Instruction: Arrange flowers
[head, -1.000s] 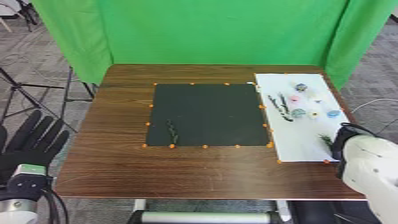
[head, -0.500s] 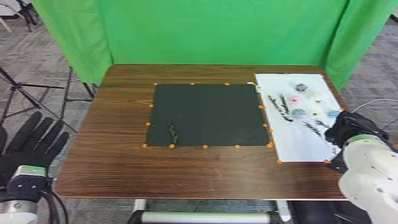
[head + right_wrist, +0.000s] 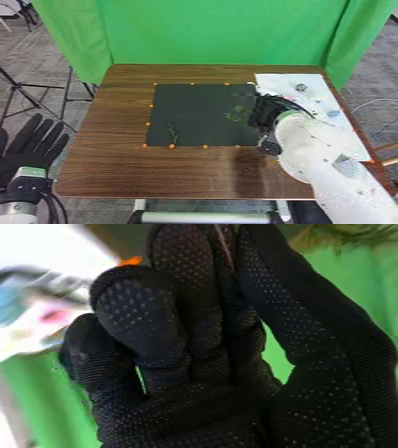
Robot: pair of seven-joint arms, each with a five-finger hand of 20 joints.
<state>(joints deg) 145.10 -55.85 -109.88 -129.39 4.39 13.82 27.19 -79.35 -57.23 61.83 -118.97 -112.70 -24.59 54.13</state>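
1. Pinching a green sprig (image 3: 236, 115) by its thin stem, the right hand (image 3: 269, 112) has its thumb and fingers closed together above the right edge of the black mat (image 3: 200, 136).
2. The leafy end lies to the hand's left, its long axis seeming to run from the fingers toward the mat's left edge; whether it touches the mat, I cannot tell.
3. The right arm is by far the nearer. The next move probably calls for lowering the sprig flat before letting go; a stem this thin could roll or drag as the fingers part.
4. On the mat, near its near left corner, one dark sprig (image 3: 172, 132) lies roughly parallel to the left edge. The arrangement looks barely begun.
5. Along the table's right side, a white sheet (image 3: 286, 80) carries a blue flower (image 3: 333, 113) by its right edge and a darker flower (image 3: 301, 87) toward its far end.
6. Off the table's left edge, the left hand (image 3: 27, 150) is open, fingers straight.
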